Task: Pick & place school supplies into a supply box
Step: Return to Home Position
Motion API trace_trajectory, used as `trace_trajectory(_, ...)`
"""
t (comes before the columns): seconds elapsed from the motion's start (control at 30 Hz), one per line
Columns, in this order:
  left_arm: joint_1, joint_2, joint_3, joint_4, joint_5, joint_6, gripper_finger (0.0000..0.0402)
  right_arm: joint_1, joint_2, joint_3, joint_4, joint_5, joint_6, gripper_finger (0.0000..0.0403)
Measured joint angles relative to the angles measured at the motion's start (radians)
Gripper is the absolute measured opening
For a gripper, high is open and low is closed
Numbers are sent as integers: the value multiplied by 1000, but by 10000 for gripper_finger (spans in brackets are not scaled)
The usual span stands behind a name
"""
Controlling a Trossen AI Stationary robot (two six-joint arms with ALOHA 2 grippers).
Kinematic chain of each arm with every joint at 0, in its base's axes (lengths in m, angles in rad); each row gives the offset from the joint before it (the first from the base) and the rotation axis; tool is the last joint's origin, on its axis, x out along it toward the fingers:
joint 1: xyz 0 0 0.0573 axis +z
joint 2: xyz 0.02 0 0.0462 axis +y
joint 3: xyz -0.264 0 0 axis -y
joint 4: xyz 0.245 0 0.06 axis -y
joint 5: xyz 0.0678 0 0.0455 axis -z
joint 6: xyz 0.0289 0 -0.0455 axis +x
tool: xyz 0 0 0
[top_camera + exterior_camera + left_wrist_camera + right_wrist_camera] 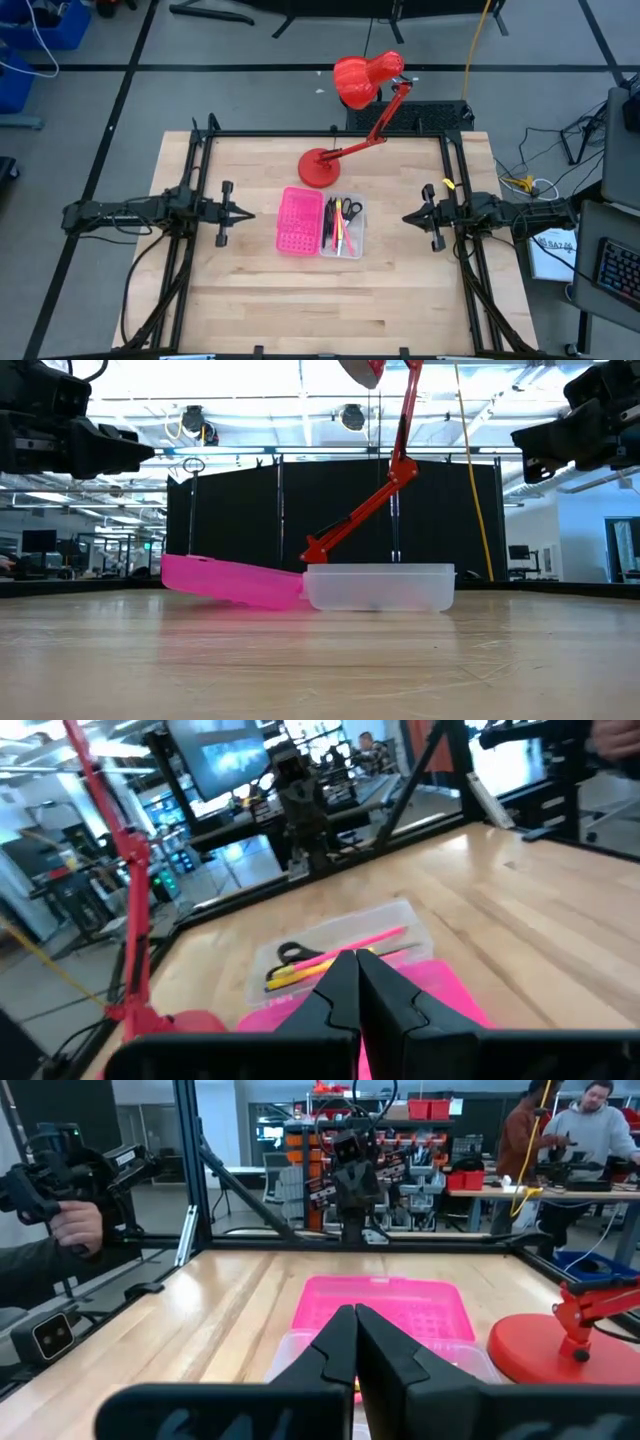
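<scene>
The supply box (320, 223) lies open in the middle of the table. Its pink, hole-dotted half (300, 220) is toward the left arm, its clear half (343, 226) toward the right arm. In the clear half lie the pens and pencils (337, 228) and the black-handled scissors (350, 209); the left wrist view shows them too, a pink pen (375, 939) and a yellow one (295, 976). My left gripper (250, 215) hovers shut left of the box. My right gripper (406, 218) hovers shut right of it. Both stay above the tabletop.
A red desk lamp stands with its round base (318, 168) just behind the box, its arm slanting up to the head (365, 78) beyond the far edge. A black frame (330, 134) borders the table. People work in the room behind (590, 1120).
</scene>
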Motion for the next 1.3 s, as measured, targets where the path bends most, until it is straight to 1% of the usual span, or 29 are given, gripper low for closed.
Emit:
trace_trajectory(0.07, 0, 0, 0, -7, 18, -1, 2, 0, 0, 0, 6, 2, -1, 0)
trace_trajectory(0.2, 0, 0, 0, -18, -3, -26, 6, 0, -1, -1, 92, 4, 11, 0)
trace_trajectory(0.4, 0, 0, 0, -22, -12, -50, 4, 0, 1, -1, 64, 4, -31, 0)
trace_trajectory(0.6, 0, 0, 0, -103, -162, -172, 36, 0, 1, -1, 60, 0, 38, 0)
trace_trajectory(0.73, 0, 0, 0, -122, -204, -207, 47, 0, 1, -1, 60, 0, 52, 0)
trace_trajectory(1.3, 0, 0, 0, -96, -211, -201, 49, 0, 1, -1, 60, 0, 52, 0)
